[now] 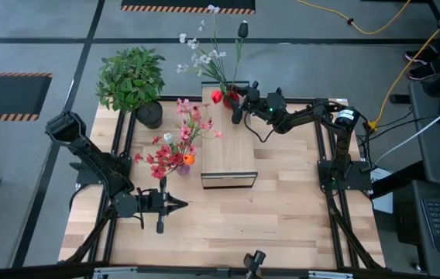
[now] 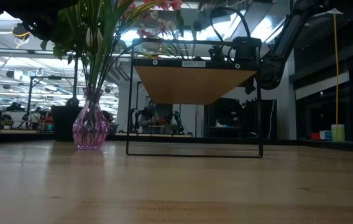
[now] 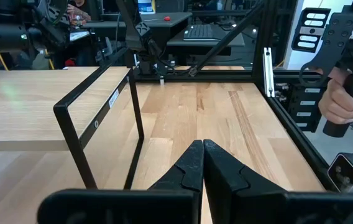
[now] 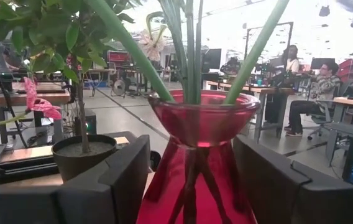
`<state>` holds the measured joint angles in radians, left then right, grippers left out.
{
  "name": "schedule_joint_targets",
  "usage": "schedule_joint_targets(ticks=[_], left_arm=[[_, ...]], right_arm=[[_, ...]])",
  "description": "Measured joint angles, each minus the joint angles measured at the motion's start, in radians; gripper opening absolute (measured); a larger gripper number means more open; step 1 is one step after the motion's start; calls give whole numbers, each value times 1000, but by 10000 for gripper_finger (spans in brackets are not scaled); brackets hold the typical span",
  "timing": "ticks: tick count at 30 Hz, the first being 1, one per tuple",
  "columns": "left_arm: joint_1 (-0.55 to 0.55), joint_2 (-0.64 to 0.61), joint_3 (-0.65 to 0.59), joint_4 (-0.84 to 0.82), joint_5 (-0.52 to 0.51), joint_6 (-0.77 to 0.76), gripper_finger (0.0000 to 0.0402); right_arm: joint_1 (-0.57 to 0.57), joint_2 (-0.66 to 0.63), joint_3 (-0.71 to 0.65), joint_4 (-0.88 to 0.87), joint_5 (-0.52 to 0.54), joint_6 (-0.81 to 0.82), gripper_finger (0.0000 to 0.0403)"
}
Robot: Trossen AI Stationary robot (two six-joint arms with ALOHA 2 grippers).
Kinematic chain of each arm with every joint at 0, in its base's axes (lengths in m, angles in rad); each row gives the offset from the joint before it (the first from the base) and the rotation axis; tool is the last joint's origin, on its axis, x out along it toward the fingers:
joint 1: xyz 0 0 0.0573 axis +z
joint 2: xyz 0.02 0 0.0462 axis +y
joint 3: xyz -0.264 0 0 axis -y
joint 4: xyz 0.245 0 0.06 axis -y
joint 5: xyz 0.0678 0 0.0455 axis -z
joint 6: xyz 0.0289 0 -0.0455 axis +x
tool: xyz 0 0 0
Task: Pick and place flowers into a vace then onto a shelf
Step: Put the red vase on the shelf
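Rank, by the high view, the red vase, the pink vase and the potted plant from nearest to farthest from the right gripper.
1. Red vase: between the right gripper's open fingers, at the shelf's far end.
2. Pink vase: on the table beside the shelf's left edge.
3. Potted plant: at the table's far left corner.

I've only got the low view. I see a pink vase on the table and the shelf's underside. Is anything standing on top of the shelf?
Observer: Yes. A red vase holding flower stems stands at the far end of the shelf.
Operator: Is the right gripper on it?
Observer: The right gripper sits around the vase with its jaws open, one finger on each side.
Operator: And the left arm?
Observer: The left gripper is shut, over the front left of the table, away from the shelf.
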<state>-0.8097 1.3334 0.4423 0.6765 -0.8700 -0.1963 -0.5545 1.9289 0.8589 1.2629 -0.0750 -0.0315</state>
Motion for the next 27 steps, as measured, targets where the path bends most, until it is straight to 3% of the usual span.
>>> schedule_joint_targets(ticks=[27], left_arm=[[0, 0, 0, 0, 1, -3, 6]], right_arm=[[2, -46, -1, -74, -5, -30, 234]])
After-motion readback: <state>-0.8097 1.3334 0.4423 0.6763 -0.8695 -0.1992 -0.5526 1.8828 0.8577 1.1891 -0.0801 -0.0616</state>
